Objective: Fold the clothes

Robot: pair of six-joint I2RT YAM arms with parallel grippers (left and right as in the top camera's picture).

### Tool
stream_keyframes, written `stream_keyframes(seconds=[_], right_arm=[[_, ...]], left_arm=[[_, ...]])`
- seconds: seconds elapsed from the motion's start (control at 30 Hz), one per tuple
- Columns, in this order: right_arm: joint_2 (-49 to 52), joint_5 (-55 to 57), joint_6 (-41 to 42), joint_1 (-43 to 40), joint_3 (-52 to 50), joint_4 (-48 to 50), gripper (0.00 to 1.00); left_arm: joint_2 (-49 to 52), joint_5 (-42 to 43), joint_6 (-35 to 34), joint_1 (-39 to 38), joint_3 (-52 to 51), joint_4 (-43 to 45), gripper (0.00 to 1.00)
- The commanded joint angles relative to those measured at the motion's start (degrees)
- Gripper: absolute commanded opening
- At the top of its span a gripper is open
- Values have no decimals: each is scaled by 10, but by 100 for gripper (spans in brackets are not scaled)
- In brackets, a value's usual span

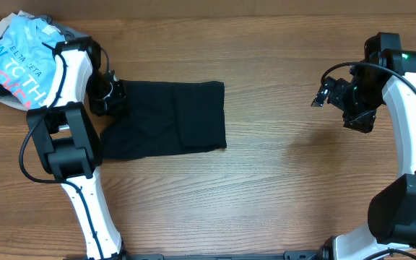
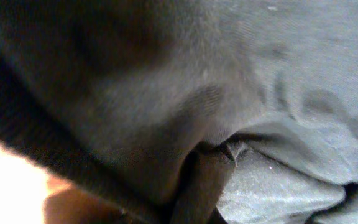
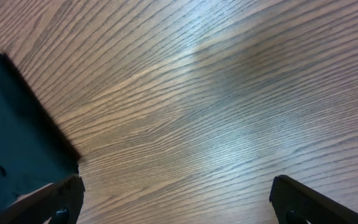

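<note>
Standing at the robot's side of the table (image 1: 280, 188), I see the black T-shirt (image 1: 172, 115) lying flat a little toward 9 o'clock of the middle. It is already narrowed into a neat rectangle, though its 7 o'clock corner spreads out loosely. The left gripper (image 1: 109, 94) sits low on the shirt's 9 o'clock edge, close to the 10 o'clock corner. Its fingers are clenched, and its wrist camera sees nothing but dark cloth, bunched into a ridge where the jaws meet, so I take it to be pinching that edge. Over at 3 o'clock, well apart from the shirt, the right gripper (image 1: 327, 95) hangs over bare wood with its fingers spread wide and nothing between them. Its own camera catches only the shirt's near corner.

I judge this to be a late fold, with the grab just made and the lift already begun. The next move calls for carrying the pinched edge toward 3 o'clock and laying it square on the opposite edge without dragging the lower layers. The slack 7 o'clock corner may need tucking in.

Farthest off, at the 10 o'clock corner, a light blue T-shirt (image 1: 16, 61) lies heaped on grey garments (image 1: 53, 23).
</note>
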Motion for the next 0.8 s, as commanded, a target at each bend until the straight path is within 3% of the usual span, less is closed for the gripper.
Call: stream_keyframes(seconds=[0.0,0.27,0.67,0.77], right_arm=[[-1,-1,-2,3,3,3,100],[2,-1,-2,17,-15,42,100],[3,-105,-1,22,-203,236,100],[3,-125,0,23,-243,275,100]], left_arm=[[-63,-14,-12,-39,37,-14,4],[-119,10,-69,-130,42,-42,4],[-127,19,-121,-268,42,-24,4],[-125,19,-132,-294,41,-1,11]])
